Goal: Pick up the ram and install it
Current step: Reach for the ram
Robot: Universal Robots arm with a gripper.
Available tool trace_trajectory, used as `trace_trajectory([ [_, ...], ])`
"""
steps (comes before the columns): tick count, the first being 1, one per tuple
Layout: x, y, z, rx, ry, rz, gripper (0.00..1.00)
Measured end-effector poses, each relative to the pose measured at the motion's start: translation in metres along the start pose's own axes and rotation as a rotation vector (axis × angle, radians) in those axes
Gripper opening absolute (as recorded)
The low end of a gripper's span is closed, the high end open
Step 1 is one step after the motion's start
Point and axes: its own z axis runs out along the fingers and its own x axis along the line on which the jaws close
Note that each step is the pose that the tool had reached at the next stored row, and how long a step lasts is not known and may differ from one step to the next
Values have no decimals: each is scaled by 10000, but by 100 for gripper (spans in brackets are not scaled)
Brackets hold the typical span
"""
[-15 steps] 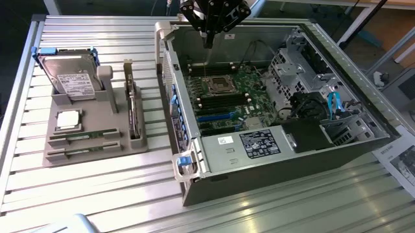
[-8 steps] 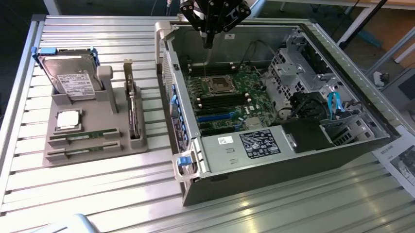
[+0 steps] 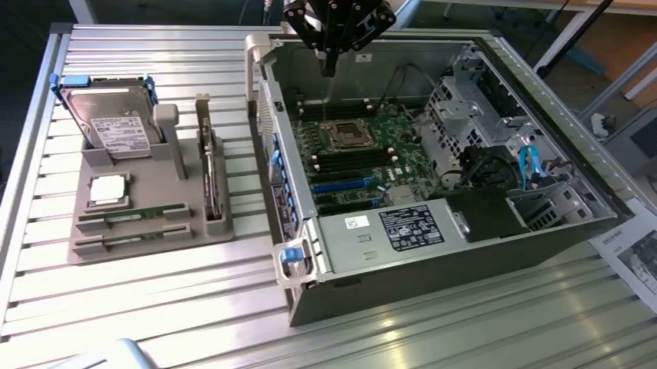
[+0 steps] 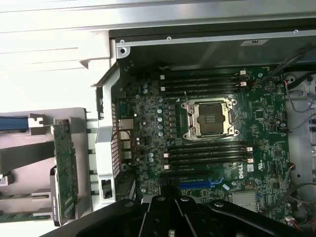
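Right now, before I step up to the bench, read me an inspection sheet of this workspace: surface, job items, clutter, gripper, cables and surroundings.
Surface: slatted metal table carrying a gray parts holder and an open computer case.
Job's things: two ram sticks lie flat in the holder's front slots; the motherboard has memory slots on both sides of the processor socket.
Clutter: hard drive, processor chip and upright expansion card on the same holder.
Grippers: gripper shut, hanging over the case.
Cables: blue cable and black bundle inside the case.
Surroundings: printed sheet at the exterior view's right.
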Motion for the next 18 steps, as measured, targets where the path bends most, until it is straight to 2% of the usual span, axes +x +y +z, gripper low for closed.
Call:
trace_trajectory([
  [18, 285, -22, -8, 0, 0, -1, 10],
])
